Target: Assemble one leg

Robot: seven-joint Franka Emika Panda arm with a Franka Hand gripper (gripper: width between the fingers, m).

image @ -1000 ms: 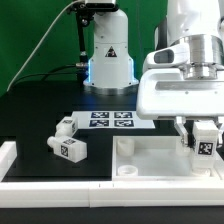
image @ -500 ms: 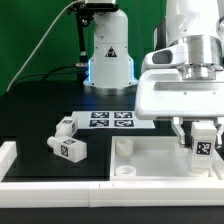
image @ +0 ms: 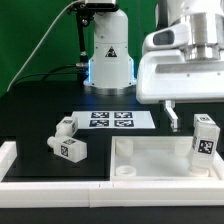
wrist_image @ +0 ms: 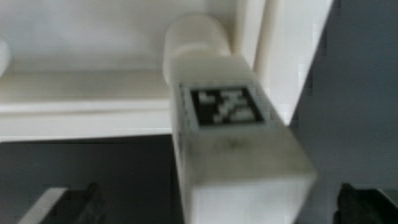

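One leg (image: 205, 141), a chunky white peg with a black-and-white tag, stands upright at the right end of the large white rimmed panel (image: 150, 152). My gripper (image: 190, 114) hangs just above it with the jaws open, and nothing is in them. In the wrist view the same leg (wrist_image: 228, 120) runs down the middle. The dark fingertips (wrist_image: 61, 204) stand apart from it on both sides and do not touch it. Two more legs lie on the black table at the exterior view's left, one (image: 66, 127) behind the other (image: 70, 150).
The marker board (image: 110, 120) lies flat on the table behind the panel. A white robot base (image: 108, 55) stands at the back. A white rim (image: 10, 160) borders the table at the front left.
The gripper was shut on the leg, low over the panel's right end. It has opened and risen, leaving the leg standing upright there.
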